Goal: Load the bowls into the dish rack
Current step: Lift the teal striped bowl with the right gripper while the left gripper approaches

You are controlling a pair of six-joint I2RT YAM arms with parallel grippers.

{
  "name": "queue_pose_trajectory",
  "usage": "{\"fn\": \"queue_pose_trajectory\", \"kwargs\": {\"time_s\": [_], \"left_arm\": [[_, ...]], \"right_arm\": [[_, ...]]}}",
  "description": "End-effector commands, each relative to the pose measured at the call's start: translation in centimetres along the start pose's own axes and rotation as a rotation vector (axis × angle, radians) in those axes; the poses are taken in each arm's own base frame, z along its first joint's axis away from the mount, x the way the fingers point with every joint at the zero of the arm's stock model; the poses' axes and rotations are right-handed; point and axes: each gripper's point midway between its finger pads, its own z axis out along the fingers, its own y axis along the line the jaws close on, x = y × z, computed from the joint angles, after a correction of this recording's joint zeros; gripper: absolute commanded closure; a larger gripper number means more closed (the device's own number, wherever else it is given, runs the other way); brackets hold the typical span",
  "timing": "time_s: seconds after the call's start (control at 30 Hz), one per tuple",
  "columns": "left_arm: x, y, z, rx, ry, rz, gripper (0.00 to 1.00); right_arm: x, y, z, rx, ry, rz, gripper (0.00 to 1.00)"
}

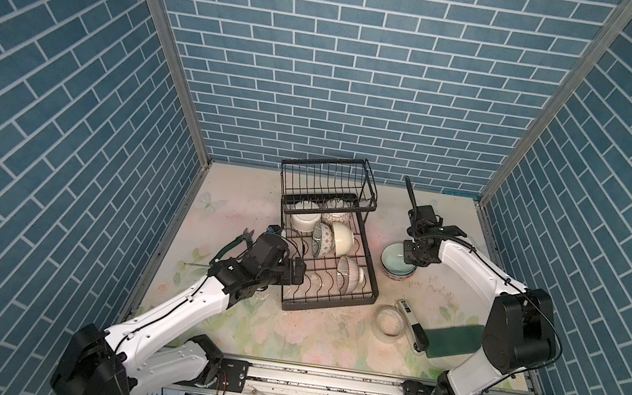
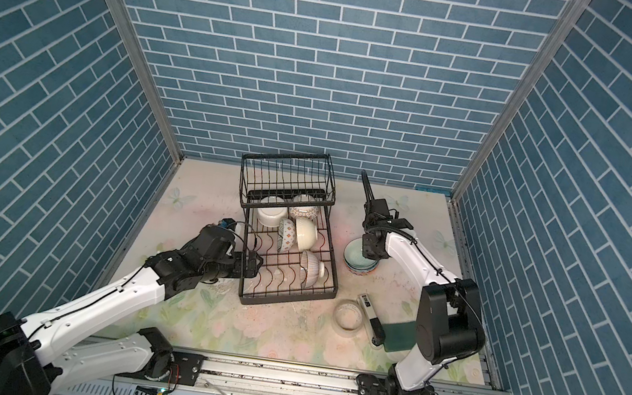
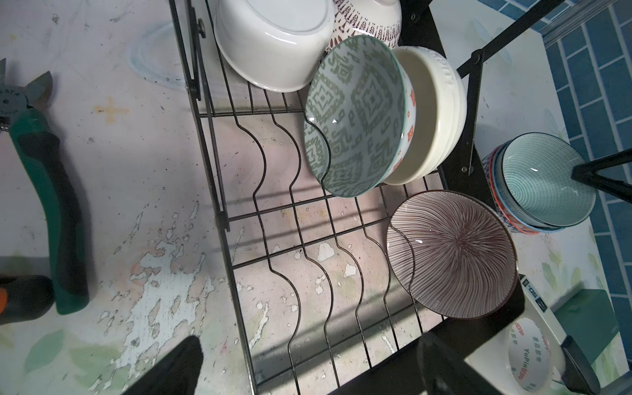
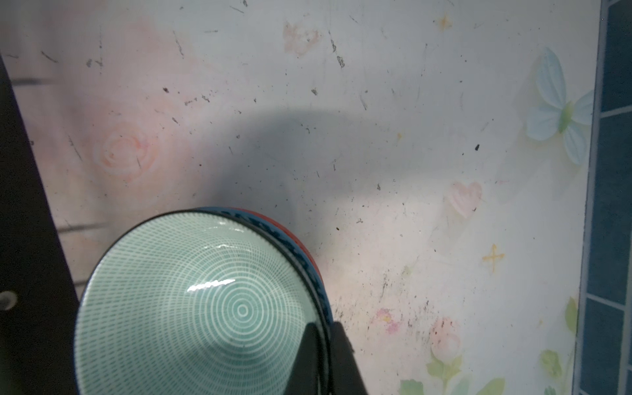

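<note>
Five bowls (image 1: 343,239) are lodged in the lower tray of the dish rack (image 1: 328,303), which is placed at the middle of the table (image 1: 239,196) in both top views. A stack of bowls (image 1: 395,275) is set on the table just right of the rack and is topped by a pale green bowl (image 1: 393,256). The right gripper (image 1: 409,264) is positioned at the right side of that stack. The left gripper (image 1: 299,271) is held at the rack's left edge, over its near half. A tape ring (image 1: 389,323) is located nearer than the stack, and cutting pliers (image 1: 231,249) lie left of the rack.

In the left wrist view, the left gripper's fingers (image 3: 171,369) are spread wide apart above bare wire dividers, with nothing gripped. A brown-striped bowl (image 3: 455,253) is stood on edge at the tray's near right. Farther back, a lattice-lined bowl (image 3: 355,116) is leaned against a cream bowl (image 3: 441,113), with a white bowl (image 3: 273,44) beyond them.

In the right wrist view, the right gripper's fingers are clamped together on the rim of the pale green bowl, one inside and one outside. Blue and red rims of the lower bowls are visible beneath it.
</note>
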Motion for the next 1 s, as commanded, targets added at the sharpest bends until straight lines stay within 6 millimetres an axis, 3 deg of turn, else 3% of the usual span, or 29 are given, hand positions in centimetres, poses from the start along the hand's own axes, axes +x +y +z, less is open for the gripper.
{"fn": "queue_pose_trajectory", "kwargs": {"time_s": [0.0,0.57,0.73,0.97], "left_arm": [[0.3,0.3,0.2,-0.007,0.01,0.009,0.0],[-1.4,-1.1,-1.4,0.021,-0.009,0.053,0.0],[-2.1,-3.6,-1.8,0.078,-0.006,0.081,0.01],[-2.3,-8.7,-1.3,0.156,0.014,0.15,0.02]], "right_arm": [[-0.4,-0.2,-1.0,0.001,-0.012,-0.013,1.0],[-0.5,0.9,-3.7,-0.129,-0.102,0.072,1.0],[-0.6,0.8,-4.2,-0.133,-0.124,0.081,1.0],[-0.4,0.6,-4.6,-0.137,-0.14,0.083,1.0]]}}
